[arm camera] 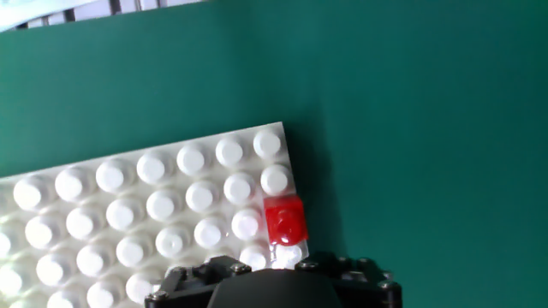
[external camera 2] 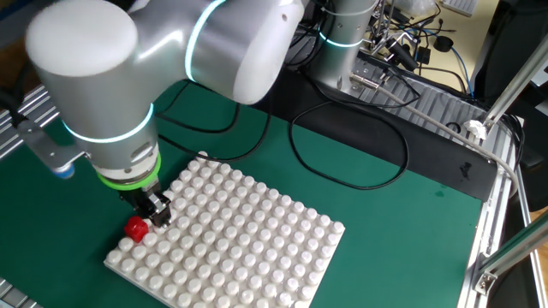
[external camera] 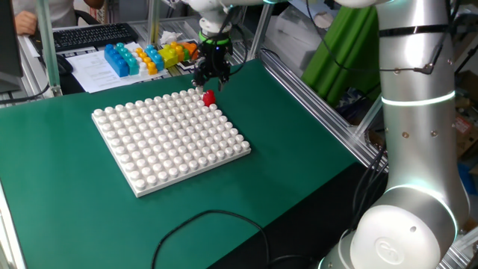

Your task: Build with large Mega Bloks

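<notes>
While the red brick [external camera: 208, 97] sits on the white studded baseplate [external camera: 170, 137], at the plate's edge column near one corner, the gripper [external camera: 211, 75] hangs just above and slightly to one side of it, and nothing is held. The jaws look parted, with the brick clear of them in both fixed views, though the hand view shows only the dark gripper body at the bottom of the picture, so how wide they stand cannot be read exactly.

My judgement is that the placing step is at its end: the brick [arm camera: 285, 221] looks square to the stud rows and seated on the outermost column, a few studs from the plate's corner. To finish well, the arm should rise straight up, without sideways drift, so a finger does not catch the brick and tip it off the plate's edge onto the green surface [external camera: 299, 142]. If the brick is not fully pressed home, a light push straight down on its top stud would settle it.

For the next piece, the spare bricks [external camera: 146, 57], blue, orange and yellow, lie at the far edge of the surface, well apart from the plate. Each should be taken by its flat sides, with the jaws aligned to the stud grid.
</notes>
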Motion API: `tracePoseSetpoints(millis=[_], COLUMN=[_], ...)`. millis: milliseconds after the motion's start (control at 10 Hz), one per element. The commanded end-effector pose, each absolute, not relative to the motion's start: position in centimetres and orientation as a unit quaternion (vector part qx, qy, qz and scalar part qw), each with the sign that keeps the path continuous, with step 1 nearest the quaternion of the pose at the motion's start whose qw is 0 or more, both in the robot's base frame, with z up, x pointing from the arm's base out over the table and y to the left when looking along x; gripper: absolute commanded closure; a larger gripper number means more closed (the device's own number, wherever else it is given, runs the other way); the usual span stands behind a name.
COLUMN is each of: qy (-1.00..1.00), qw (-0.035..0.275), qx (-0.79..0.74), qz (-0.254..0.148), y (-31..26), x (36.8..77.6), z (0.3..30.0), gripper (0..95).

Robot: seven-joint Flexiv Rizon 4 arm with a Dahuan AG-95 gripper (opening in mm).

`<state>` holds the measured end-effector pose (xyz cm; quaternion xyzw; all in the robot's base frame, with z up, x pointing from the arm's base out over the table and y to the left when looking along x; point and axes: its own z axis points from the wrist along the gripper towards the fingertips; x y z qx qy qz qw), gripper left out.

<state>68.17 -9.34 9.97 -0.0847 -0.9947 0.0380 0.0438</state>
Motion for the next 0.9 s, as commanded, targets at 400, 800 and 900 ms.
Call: tracePoseSetpoints(millis=[400, 800, 900], qy=[-0.986, -0.977, -0.975], qw=[0.085, 0.114, 0.119], qx=[-0.139, -0.180, -0.187], qz=[0.026, 0.025, 0.017], y=[-9.6, -10.4, -10.5], x=[65.1, 61.1, 60.6], z=[12.0, 12.5, 12.6], gripper=[95.0, 95.0, 95.0])
